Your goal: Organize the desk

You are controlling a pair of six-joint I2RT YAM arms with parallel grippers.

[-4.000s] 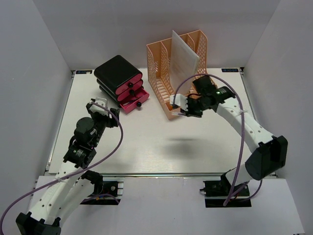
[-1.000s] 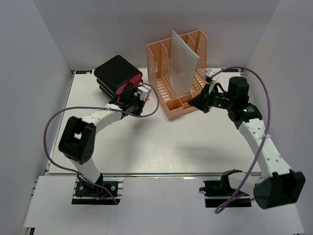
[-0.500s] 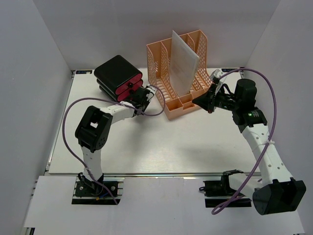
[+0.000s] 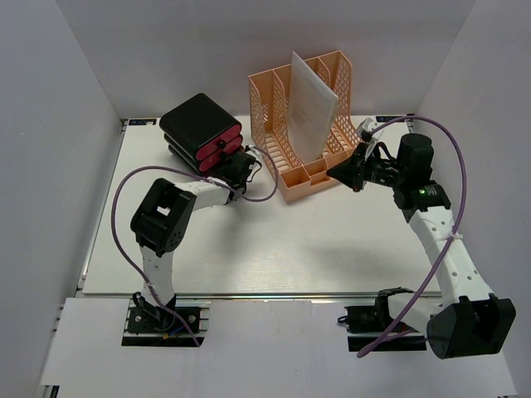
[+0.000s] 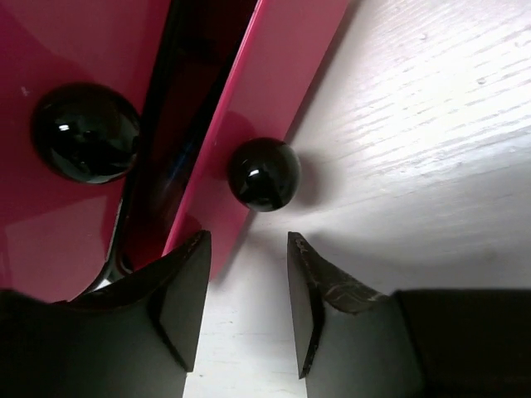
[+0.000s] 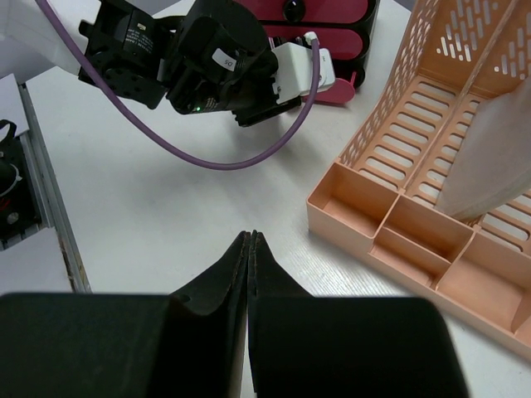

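Note:
The white desk [image 4: 290, 249] carries a black drawer unit with pink drawer fronts [image 4: 202, 133] at the back left. A peach file organizer [image 4: 303, 124] holding a white sheet [image 4: 312, 104] stands at the back middle. My left gripper [image 4: 242, 170] is open and empty, right at the lowest drawer. In the left wrist view its jaws [image 5: 247, 240] stand apart just short of that drawer's black knob [image 5: 264, 172]. My right gripper [image 4: 344, 174] is shut and empty beside the organizer's front right corner. It hovers over the desk in the right wrist view [image 6: 250, 235].
Grey walls close in the desk on three sides. Metal rails [image 4: 99, 215] run along its edges. A purple cable [image 4: 124, 207] loops from the left arm over the desk. The organizer's small front compartments [image 6: 390, 232] lie close to my right fingers.
The left arm reached across to the drawer unit, and the lowest drawer now sits further in than 4 s ago. The right gripper rose beside the organizer's front right corner.

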